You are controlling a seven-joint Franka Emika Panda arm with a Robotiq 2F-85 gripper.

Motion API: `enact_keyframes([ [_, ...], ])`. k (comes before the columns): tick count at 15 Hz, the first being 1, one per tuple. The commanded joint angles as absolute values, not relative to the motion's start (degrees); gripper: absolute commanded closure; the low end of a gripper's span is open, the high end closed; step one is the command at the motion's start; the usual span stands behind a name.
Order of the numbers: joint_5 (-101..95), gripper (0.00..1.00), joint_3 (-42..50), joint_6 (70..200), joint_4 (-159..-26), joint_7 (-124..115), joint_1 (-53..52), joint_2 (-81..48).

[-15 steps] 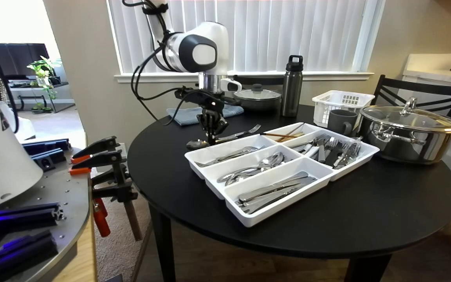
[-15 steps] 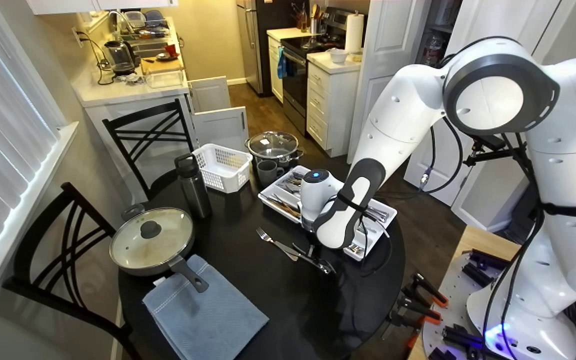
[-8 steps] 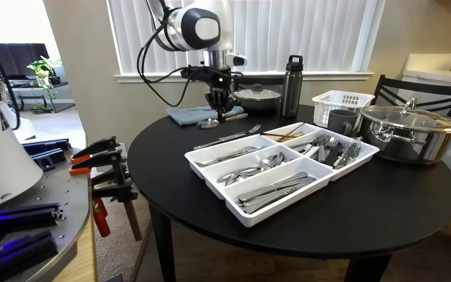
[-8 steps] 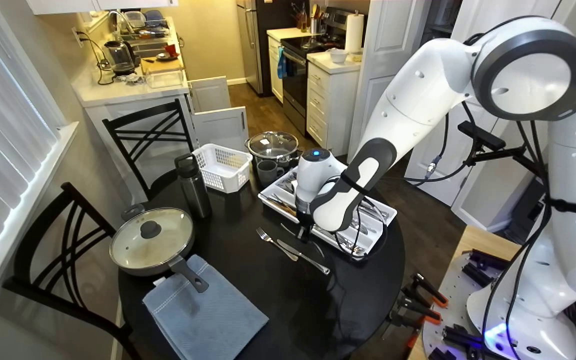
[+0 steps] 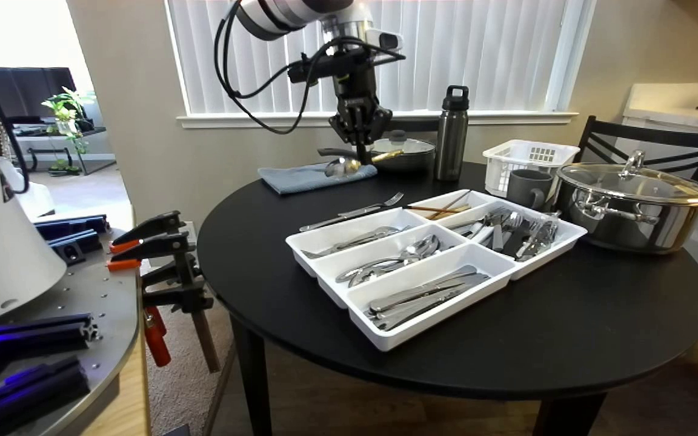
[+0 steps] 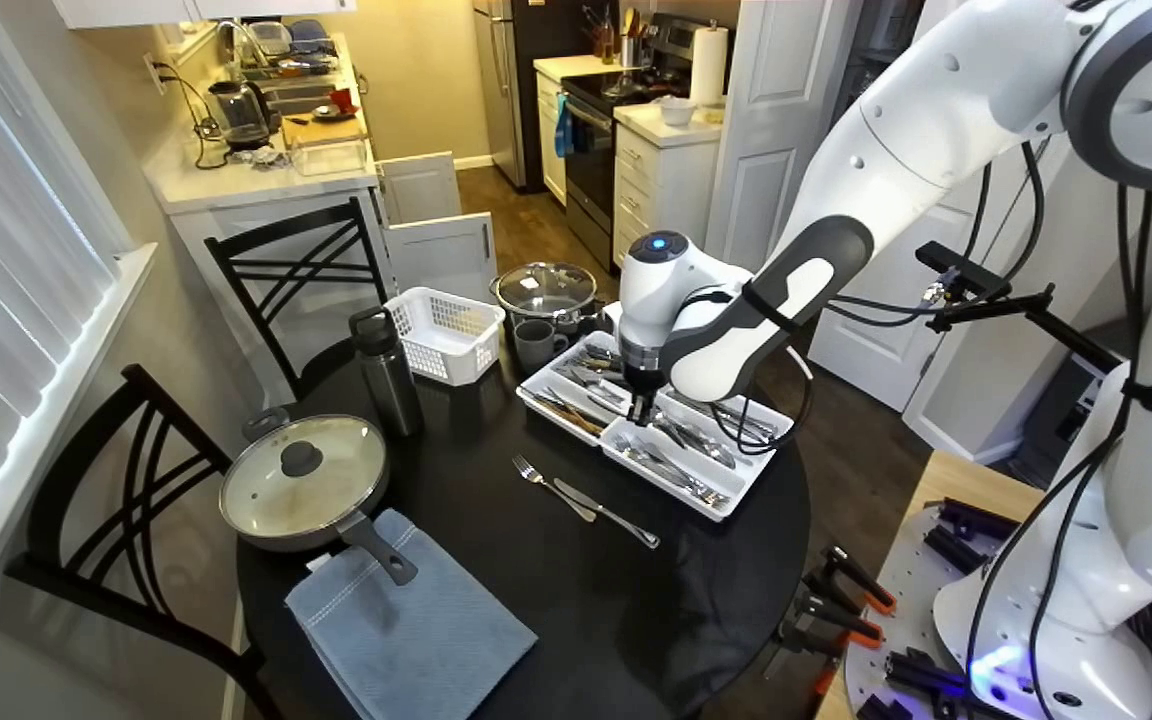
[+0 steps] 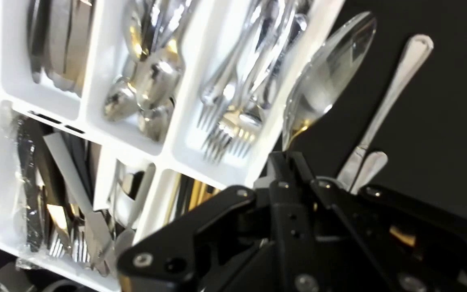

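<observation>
The end effector (image 7: 285,157) is closed, pinching a spoon (image 7: 330,75) by the handle, close to the bowl. The spoon hangs in the air over the counter (image 5: 567,327), near one long edge of the white tray (image 5: 446,309); blur makes its exact height above that edge hard to judge. Alongside the same edge, a knife (image 6: 614,517) and a fork (image 6: 553,488) lie on the counter. A blue towel (image 6: 416,630) rests near the counter's edge.

Clenched tool (image 7: 286,156) downward beneath a bent white arm (image 6: 901,135).
</observation>
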State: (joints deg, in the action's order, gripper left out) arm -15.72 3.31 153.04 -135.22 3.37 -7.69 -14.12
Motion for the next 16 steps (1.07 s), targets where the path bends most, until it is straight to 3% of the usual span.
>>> enact_keyframes([
  [1,-19.41,0.99,4.54,153.06,-139.39,7.72,-3.38,-12.39],
  [7,-23.37,0.99,7.84,155.66,-143.21,6.69,0.21,-17.0],
  [15,-31.3,0.99,14.84,164.82,-141.15,-1.08,-3.71,-24.06],
  [16,-31.85,0.7,16.14,165.68,-140.88,-2.34,-5.03,-24.55],
])
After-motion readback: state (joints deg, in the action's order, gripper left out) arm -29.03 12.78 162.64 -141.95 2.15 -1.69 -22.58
